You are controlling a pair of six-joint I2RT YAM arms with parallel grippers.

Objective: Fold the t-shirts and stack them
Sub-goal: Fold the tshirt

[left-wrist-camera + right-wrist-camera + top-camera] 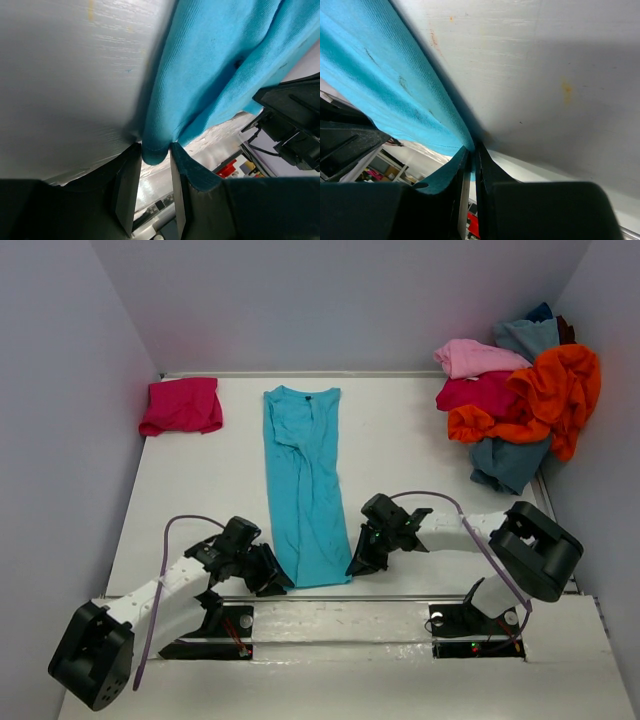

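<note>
Lower centre of frame: our part-open left fingers (128,185) and nearly shut right fingers (485,175) are at both bottom corners of the turquoise shirt (305,480).

Top view bright, even, sharp. Wrist views: foreground dark, blurred; turquoise t-shirt (380,85) throws soft shadow on bench (545,75); faint glare.

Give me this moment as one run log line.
left gripper: part open around turquoise shirt hem | right gripper: shut on same hem | magenta shirt: folded, far left | pile: far right
</note>
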